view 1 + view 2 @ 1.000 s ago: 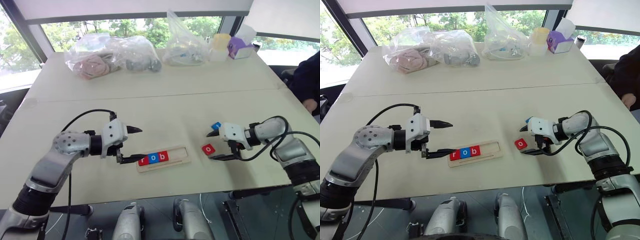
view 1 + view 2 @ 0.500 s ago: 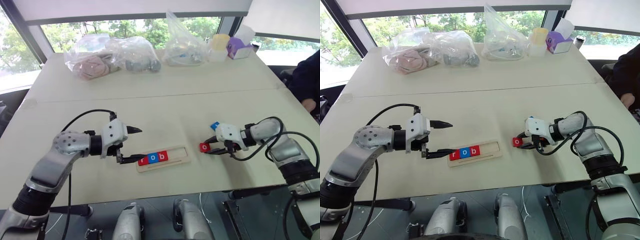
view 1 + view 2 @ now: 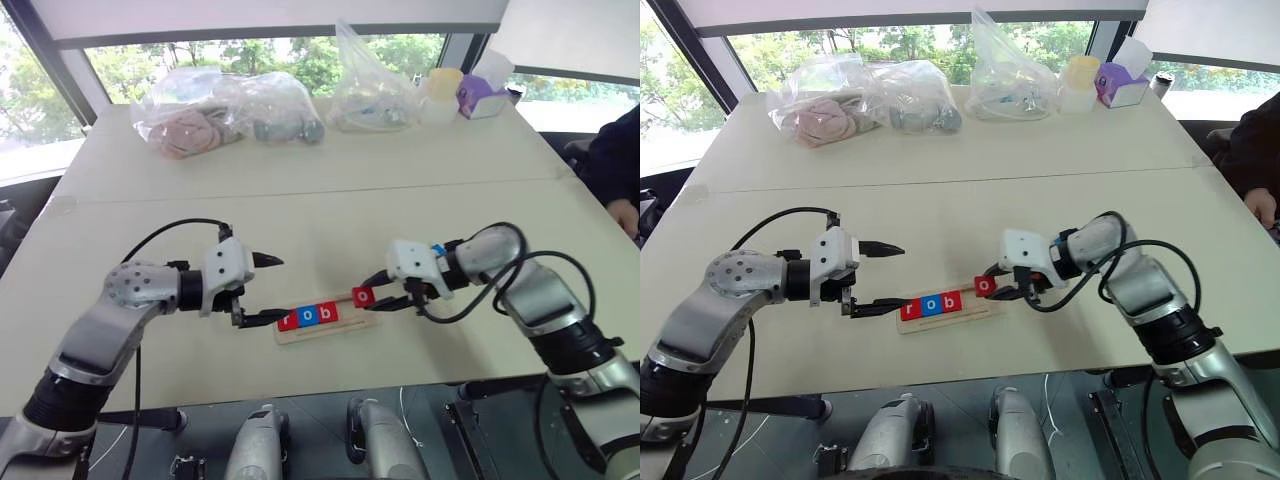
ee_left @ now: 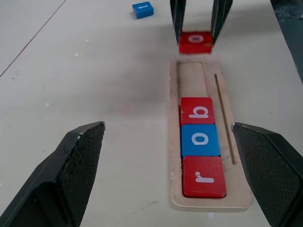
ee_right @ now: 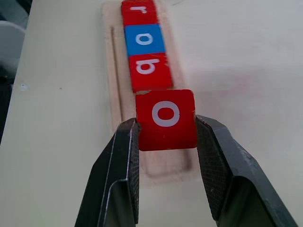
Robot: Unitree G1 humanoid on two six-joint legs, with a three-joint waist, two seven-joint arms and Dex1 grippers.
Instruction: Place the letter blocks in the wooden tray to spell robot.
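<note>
Holding a red "o" block (image 5: 166, 119) pinched between its two black fingers, the right gripper (image 3: 372, 296) sits just right of centre in the head views, above the empty right end of the wooden tray (image 3: 350, 325). From the right wrist camera the block hangs over the tray's bare recess, just beside the last seated tile.

Three tiles already lie in the tray's left part, side by side: a red "r" block (image 4: 204, 176), a blue "o" block (image 4: 200, 140) and a red "b" block (image 4: 198, 111), touching one another in a row.

To the left of the tray, the left gripper (image 3: 262, 290) hovers with its fingers spread wide apart and nothing between them, pointing toward the tray's left end.

A small blue block (image 4: 142, 9) lies alone on the pale tabletop (image 3: 330, 215), beyond the tray's far end in the left wrist view.

Clear plastic bags (image 3: 225, 108) rest along the tabletop's far edge, at the upper part of the head views.
</note>
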